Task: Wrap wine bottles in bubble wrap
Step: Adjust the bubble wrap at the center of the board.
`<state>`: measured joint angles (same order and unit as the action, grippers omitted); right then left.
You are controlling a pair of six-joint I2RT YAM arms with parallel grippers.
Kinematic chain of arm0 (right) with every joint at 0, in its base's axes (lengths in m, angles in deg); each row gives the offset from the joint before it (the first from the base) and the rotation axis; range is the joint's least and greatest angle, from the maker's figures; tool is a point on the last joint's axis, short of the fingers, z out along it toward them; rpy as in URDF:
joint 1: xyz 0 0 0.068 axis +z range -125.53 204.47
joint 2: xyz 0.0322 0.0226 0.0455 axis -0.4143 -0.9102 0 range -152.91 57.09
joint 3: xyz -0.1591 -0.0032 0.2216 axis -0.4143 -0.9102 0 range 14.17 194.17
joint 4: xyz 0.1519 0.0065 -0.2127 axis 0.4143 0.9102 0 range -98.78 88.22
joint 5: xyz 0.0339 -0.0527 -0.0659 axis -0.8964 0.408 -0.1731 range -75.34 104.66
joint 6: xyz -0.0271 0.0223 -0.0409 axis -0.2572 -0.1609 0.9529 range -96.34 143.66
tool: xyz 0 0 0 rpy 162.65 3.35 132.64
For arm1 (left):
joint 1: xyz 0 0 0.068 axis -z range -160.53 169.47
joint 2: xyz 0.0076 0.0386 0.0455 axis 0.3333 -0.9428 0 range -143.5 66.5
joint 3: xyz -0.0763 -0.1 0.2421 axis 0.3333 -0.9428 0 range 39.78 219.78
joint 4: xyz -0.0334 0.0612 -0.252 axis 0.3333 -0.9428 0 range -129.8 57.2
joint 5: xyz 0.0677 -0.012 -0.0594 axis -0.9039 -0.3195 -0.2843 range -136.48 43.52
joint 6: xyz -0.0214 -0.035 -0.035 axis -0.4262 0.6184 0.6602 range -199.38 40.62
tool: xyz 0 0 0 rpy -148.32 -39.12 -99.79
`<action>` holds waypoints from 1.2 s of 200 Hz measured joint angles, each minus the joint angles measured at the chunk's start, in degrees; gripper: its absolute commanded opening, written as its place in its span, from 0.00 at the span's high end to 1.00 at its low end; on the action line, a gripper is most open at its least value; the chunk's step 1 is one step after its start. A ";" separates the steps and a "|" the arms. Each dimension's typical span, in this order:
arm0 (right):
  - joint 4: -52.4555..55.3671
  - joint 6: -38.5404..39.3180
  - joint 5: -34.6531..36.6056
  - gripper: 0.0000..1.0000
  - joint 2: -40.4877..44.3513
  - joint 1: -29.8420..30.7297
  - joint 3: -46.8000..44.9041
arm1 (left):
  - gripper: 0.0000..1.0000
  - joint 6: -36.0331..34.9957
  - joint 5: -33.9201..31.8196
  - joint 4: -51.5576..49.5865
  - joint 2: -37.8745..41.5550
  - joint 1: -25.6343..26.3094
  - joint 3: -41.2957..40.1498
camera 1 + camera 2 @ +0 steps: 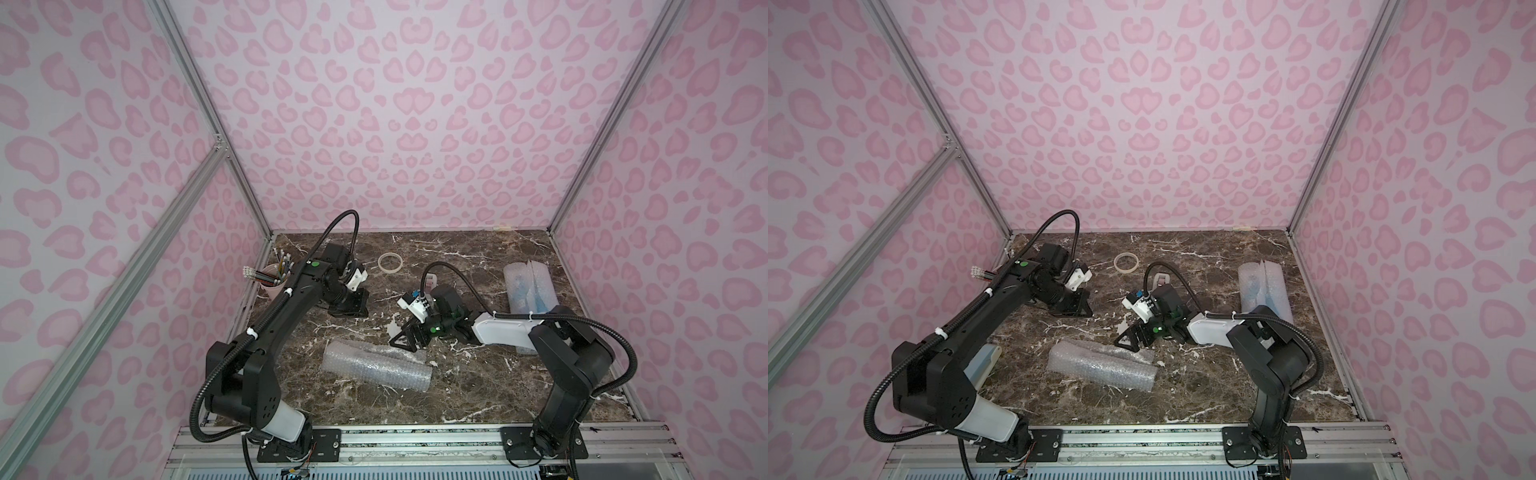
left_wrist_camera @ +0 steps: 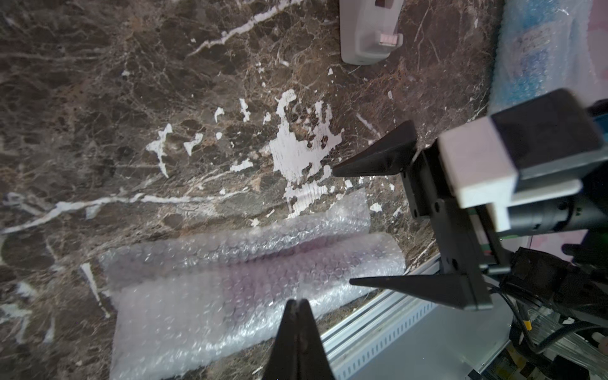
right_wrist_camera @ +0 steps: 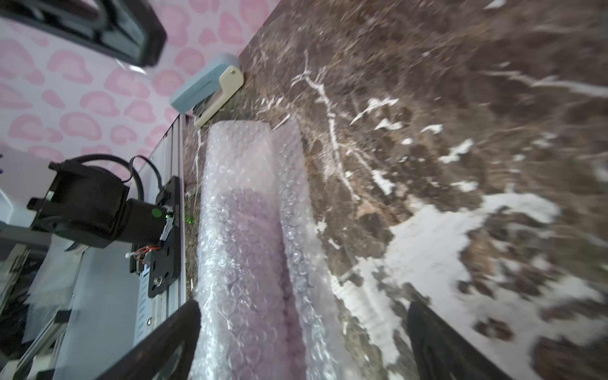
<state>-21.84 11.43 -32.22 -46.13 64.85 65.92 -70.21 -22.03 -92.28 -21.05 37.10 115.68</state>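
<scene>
Lying right under the right claw (image 2: 342, 227), the purple bottle (image 3: 256, 246) shows as a dark blur inside a loose roll of bubble wrap (image 1: 376, 365) flat on the desk (image 1: 478, 386). That claw stands wide and holds nothing. The roll runs lengthwise out from between its jaws, and I cannot tell whether either jaw touches the plastic. The left claw (image 2: 297, 304) is pinched tight and empty, well apart from the roll on its far side.

The wrap should be light, soft and springy, and probably slick against the hard jaws. Its outer flap lies slack on the side away from the right arm's base and looks ready to spring open. The glass inside is likely the heavy, breakable part, and being round, the whole bundle may roll when nudged. The best hold seems to be across the middle, where the bottle stiffens the plastic. The hollow ends would simply crush. To tighten the roll, a pinch on the flap's edge should serve.

Behind the right claw, beside its forearm, the blue bottles (image 1: 524, 296) lie in their own wrap
</scene>
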 measured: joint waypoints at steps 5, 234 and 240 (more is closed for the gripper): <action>0.70 0.39 -0.42 0.02 -0.96 0.72 0.74 | 0.95 -0.20 0.02 -0.44 0.46 -0.39 -0.37; 13.27 18.73 3.61 0.23 -3.41 12.22 6.47 | 0.96 -3.17 0.57 -4.28 1.88 -3.69 -3.13; 13.35 19.12 4.39 0.24 -3.10 12.72 6.40 | 0.96 -3.19 0.52 -4.33 1.86 -3.69 -3.13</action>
<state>-8.48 30.56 -27.82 -49.24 77.58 72.32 -73.40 -21.51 -96.61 -19.19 33.40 112.56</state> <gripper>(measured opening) 0.779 0.050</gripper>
